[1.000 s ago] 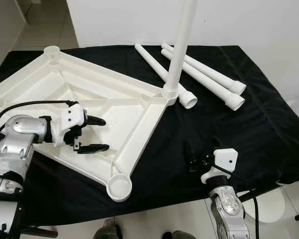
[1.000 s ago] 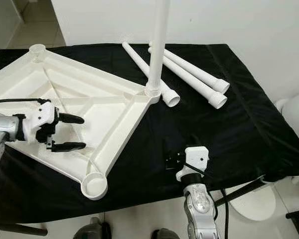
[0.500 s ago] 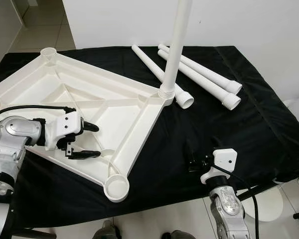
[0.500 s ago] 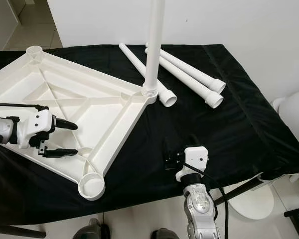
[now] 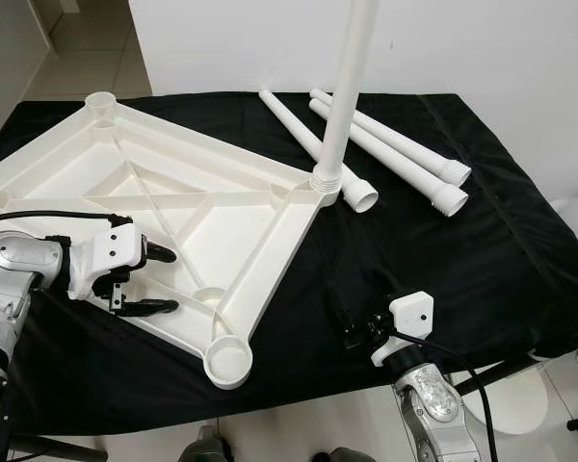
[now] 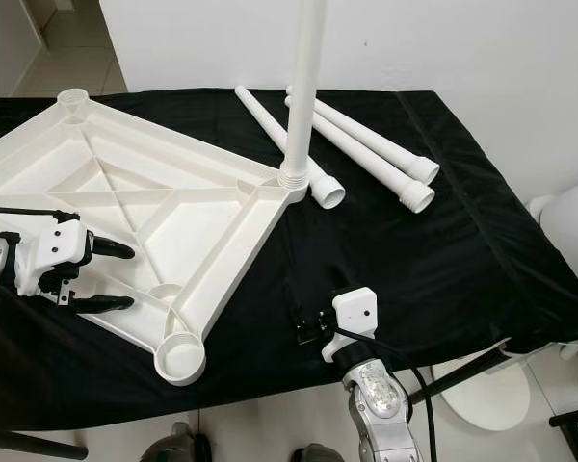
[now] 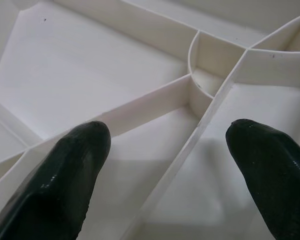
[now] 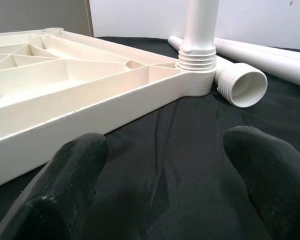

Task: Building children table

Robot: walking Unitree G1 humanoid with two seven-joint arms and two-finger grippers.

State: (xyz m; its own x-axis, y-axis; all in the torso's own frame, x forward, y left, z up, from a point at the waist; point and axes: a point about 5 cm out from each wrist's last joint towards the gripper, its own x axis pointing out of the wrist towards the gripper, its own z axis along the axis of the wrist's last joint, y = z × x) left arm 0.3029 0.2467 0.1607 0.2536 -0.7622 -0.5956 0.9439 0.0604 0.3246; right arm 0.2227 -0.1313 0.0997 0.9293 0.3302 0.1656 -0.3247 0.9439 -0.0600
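The white tabletop [image 5: 204, 204] lies upside down on the black-covered table [image 5: 453, 260]. One white leg [image 5: 345, 96] stands upright, screwed into its right corner socket. Three loose legs [image 5: 390, 146] lie at the back. The front corner socket [image 5: 229, 362] and the far corner socket [image 5: 100, 99] are empty. My left gripper [image 5: 170, 281] is open over the tabletop's near left edge; in the left wrist view its fingers [image 7: 65, 175] straddle a rib. My right gripper [image 5: 353, 325] is open, low over the cloth near the front edge, facing the upright leg [image 8: 200, 25].
A loose leg's threaded end [image 8: 243, 86] lies beside the screwed-in leg. The table's front edge runs just below the front socket. A white wall stands behind. A round white base [image 6: 491, 393] sits on the floor at the right.
My left gripper has drawn back leftward, from the tabletop's inside toward its near left edge, still open. The right gripper has shifted a little left. The camera has shifted slightly.
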